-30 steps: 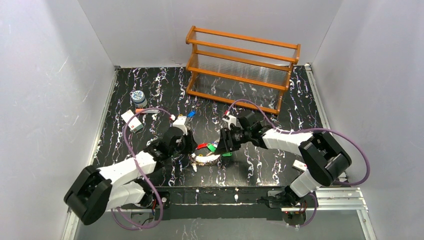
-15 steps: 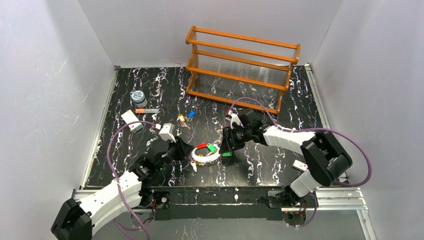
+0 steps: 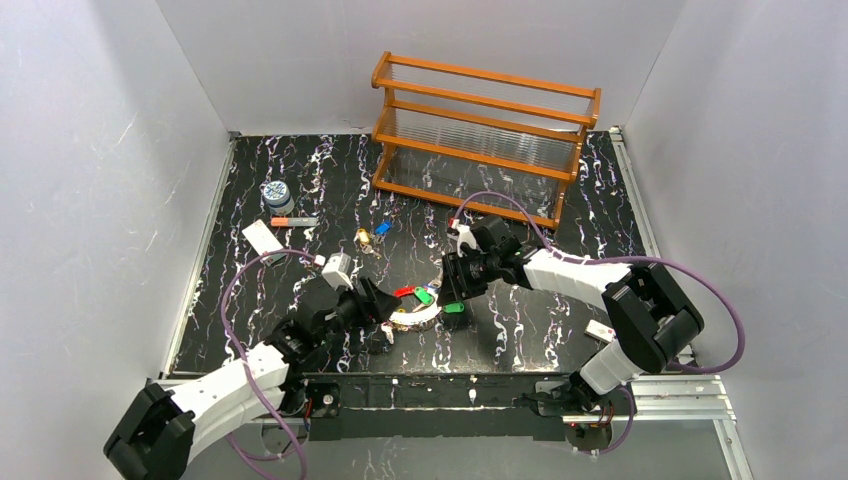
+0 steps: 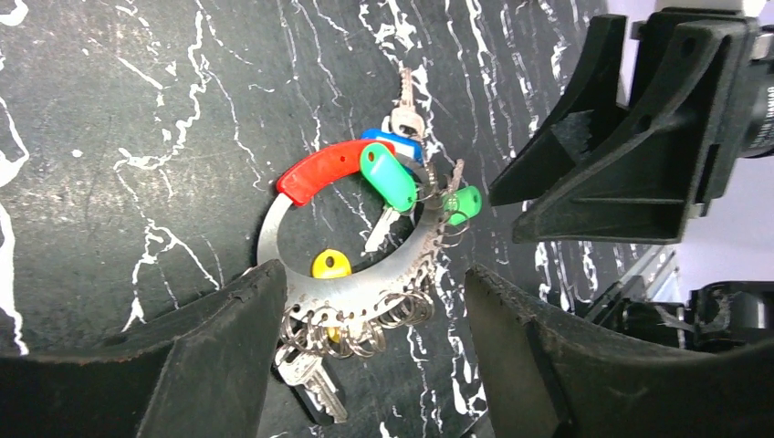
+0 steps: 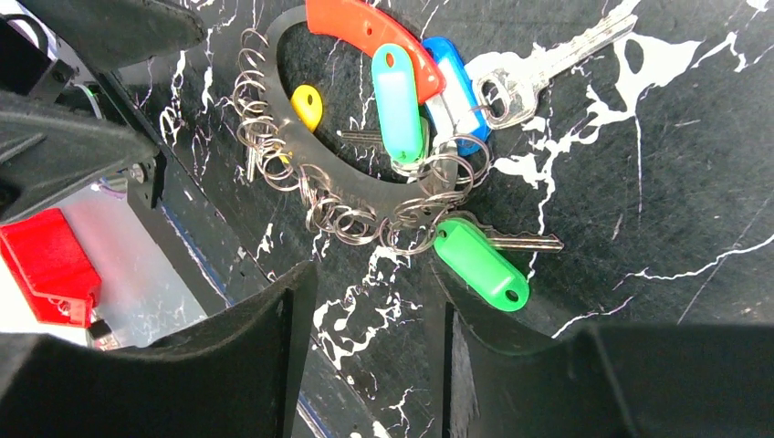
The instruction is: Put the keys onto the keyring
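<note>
Keyring (image 4: 270, 243) flat on table (image 3: 300, 170), green key (image 5: 481, 263) angled away frm it, L tool (image 4: 374, 283) spread, R tool (image 5: 374, 292) spread

The keyring (image 3: 413, 318) is lying on the table (image 3: 520, 335) with keys (image 3: 424, 296) resting on it, left gripper (image 3: 384, 305) sitting just left of it, right gripper (image 3: 447, 290) just right, rack (image 3: 485, 140) well behind.
</note>
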You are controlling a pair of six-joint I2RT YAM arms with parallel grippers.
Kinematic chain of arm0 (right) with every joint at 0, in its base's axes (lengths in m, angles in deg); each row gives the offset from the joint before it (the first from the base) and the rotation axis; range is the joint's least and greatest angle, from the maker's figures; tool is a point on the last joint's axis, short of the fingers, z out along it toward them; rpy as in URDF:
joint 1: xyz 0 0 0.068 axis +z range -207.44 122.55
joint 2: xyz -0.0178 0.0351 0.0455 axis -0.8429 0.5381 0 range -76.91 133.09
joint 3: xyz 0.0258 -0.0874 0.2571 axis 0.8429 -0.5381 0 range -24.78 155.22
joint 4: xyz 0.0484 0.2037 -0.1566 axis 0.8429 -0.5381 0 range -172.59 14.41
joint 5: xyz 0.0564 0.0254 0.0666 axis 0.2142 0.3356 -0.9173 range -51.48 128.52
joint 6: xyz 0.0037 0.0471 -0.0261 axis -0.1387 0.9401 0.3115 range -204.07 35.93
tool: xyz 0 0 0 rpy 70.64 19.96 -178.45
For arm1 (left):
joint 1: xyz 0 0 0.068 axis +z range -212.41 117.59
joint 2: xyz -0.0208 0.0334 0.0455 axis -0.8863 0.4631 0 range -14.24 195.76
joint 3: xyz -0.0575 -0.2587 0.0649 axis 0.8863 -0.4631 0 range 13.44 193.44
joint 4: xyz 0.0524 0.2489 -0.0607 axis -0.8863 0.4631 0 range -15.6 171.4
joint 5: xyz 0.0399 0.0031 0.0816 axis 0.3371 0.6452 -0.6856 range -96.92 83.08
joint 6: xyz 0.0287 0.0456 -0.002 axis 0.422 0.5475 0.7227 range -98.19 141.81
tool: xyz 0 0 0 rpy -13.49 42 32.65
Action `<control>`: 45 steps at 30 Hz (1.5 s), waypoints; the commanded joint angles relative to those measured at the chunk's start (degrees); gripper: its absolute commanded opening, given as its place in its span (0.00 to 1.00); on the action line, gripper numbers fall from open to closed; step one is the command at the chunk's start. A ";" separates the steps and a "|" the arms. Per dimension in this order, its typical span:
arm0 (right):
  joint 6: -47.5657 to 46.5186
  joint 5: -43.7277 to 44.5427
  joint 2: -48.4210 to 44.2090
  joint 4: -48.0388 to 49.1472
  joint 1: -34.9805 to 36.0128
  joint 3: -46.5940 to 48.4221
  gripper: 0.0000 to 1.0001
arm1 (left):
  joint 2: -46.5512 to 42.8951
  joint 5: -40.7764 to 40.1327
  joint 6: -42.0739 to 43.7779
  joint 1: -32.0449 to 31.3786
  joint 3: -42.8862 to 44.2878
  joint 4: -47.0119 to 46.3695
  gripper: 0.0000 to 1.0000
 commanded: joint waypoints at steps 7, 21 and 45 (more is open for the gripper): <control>-0.75 2.10 3.31 -0.65 0.86 3.50 0.51 | -5.48 1.99 0.46 0.18 -1.35 -2.30 0.76; 5.67 -2.96 8.24 3.91 7.33 4.27 0.15 | 1.40 6.43 4.90 0.15 2.65 -1.97 0.70; 1.82 -0.17 -3.75 6.98 2.31 -3.07 0.51 | 15.63 16.24 7.72 -0.12 7.85 -5.87 0.46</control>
